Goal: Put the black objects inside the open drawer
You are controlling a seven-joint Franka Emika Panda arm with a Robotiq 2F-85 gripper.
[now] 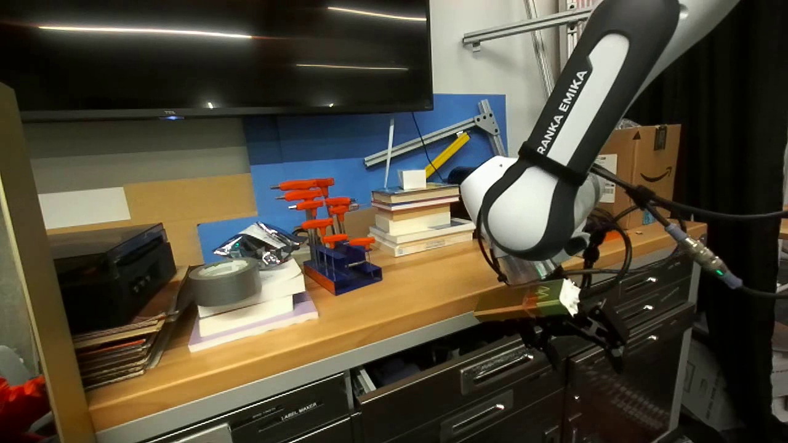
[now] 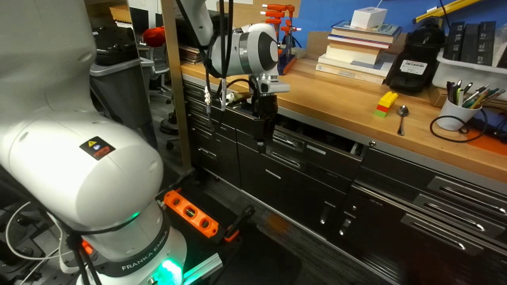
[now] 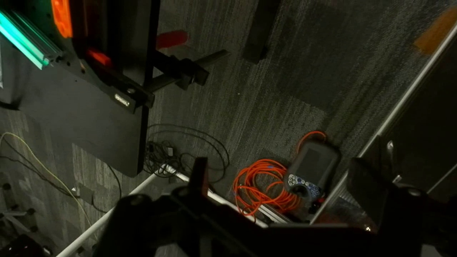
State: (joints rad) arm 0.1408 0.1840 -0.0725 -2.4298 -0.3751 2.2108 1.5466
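The open drawer [image 1: 425,397] sits under the worktop, pulled partly out, with dark contents I cannot make out; it also shows in an exterior view [image 2: 336,159]. A black device [image 1: 120,286] stands on stacked papers at the worktop's end. A black case with a white label [image 2: 412,65] and several black boxes in a white bin [image 2: 471,43] stand at the back in an exterior view. My gripper [image 1: 583,360] points down in front of the drawer fronts, outside the drawer. In the wrist view my gripper [image 3: 280,175] has its fingers wide apart, with the floor, the robot's black base plate, an orange cable and a handheld control pendant beyond them.
On the worktop [image 1: 425,283] stand a hex key rack [image 1: 341,271], book stacks [image 1: 415,237] and grey tape [image 1: 225,283]. Toy bricks [image 2: 386,103], a spoon [image 2: 402,118] and a pen cup [image 2: 455,114] are also there. An orange cable [image 3: 264,185] lies on the floor.
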